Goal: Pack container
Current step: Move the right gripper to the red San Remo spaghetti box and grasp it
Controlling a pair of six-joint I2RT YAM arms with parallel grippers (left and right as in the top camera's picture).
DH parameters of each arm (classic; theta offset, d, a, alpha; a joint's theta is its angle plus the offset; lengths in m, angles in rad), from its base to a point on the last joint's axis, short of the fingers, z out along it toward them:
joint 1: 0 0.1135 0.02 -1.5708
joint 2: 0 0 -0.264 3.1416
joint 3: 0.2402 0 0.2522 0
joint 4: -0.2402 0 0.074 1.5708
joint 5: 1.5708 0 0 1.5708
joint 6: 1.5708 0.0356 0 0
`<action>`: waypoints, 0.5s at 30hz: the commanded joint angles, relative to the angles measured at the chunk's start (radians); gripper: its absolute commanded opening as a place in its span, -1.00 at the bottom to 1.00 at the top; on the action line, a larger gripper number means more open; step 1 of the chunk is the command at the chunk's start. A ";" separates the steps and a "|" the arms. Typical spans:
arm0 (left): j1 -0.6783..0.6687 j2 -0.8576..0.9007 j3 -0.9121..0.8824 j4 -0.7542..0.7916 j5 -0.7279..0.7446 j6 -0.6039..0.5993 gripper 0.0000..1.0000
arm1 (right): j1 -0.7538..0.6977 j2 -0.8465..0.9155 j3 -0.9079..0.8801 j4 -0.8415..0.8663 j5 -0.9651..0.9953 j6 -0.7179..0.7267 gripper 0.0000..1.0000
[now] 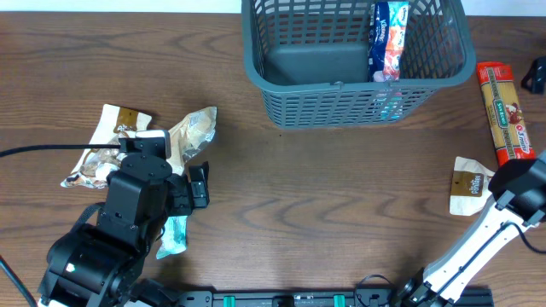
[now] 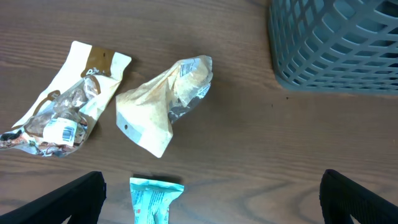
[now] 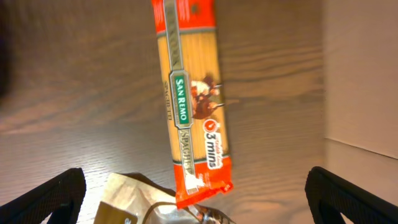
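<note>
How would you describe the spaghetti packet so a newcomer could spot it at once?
Find the big grey-blue basket at the table's far edge and look right of it. The spaghetti packet lies flat on the wood. Unlike the small cream-and-brown pouch by its near end, it is long, narrow, red and yellow with a green label.

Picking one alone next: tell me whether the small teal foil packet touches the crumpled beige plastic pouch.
Apart. Left wrist view shows bare wood between teal packet and beige pouch.

1 basket (image 1: 358,85), 5 pkts (image 1: 194,132), 1 spaghetti (image 1: 503,115)
</note>
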 commanded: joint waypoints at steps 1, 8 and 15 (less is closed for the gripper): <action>0.004 0.000 0.018 -0.003 -0.012 0.006 0.97 | -0.010 0.087 -0.003 0.002 0.002 -0.021 0.99; 0.004 0.000 0.018 -0.003 -0.012 0.006 0.97 | -0.010 0.237 -0.003 0.008 0.018 -0.020 0.99; 0.004 0.000 0.018 -0.003 -0.012 0.006 0.96 | -0.016 0.299 -0.003 0.031 0.042 -0.020 0.98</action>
